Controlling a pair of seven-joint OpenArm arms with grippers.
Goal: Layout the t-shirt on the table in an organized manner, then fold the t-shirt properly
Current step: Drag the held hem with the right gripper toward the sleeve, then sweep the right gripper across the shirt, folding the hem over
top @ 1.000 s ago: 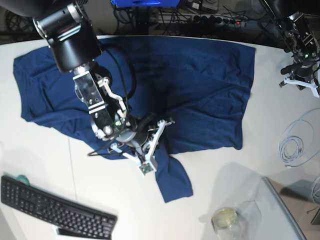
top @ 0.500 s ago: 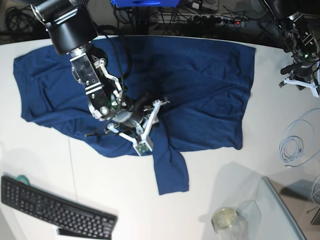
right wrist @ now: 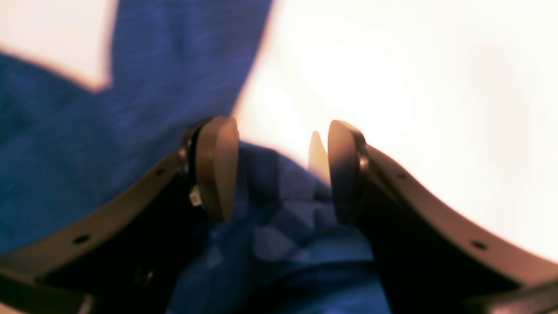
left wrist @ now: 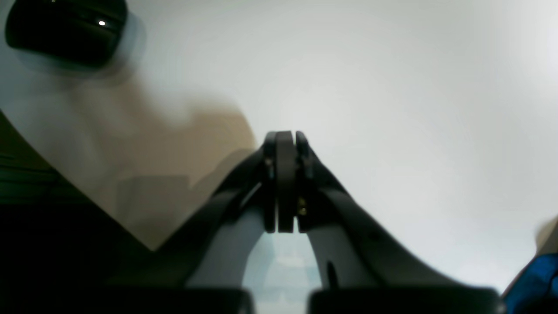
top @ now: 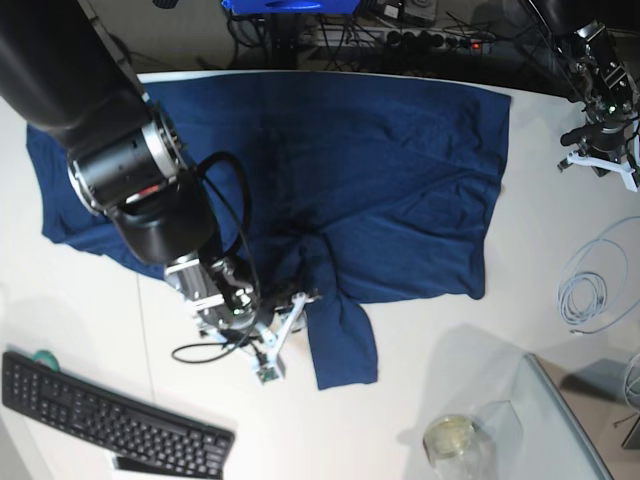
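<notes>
While the t-shirt [top: 350, 170] lies spread over the far half of the table [top: 450, 350], most of it is flat, but one sleeve [top: 342, 345] hangs down toward the near edge and there's a bunched ridge of cloth where it meets the body. The right gripper [top: 285, 325] sits low over that spot, right at the sleeve's left edge. From its own wrist view the jaws stand apart with a clear gap, blue fabric [right wrist: 279, 205] lying below and between the pads [right wrist: 216, 168], nothing pinched. The left gripper [top: 600, 155] is way off at the far right corner over bare white table, well apart from the shirt, fingers [left wrist: 283, 183] pressed together on nothing. A black keyboard [top: 110, 420] sits at the near left corner, a coiled white cable [top: 590, 285] lies at the right, and a glass jar [top: 455, 440] stands near the front.
</notes>
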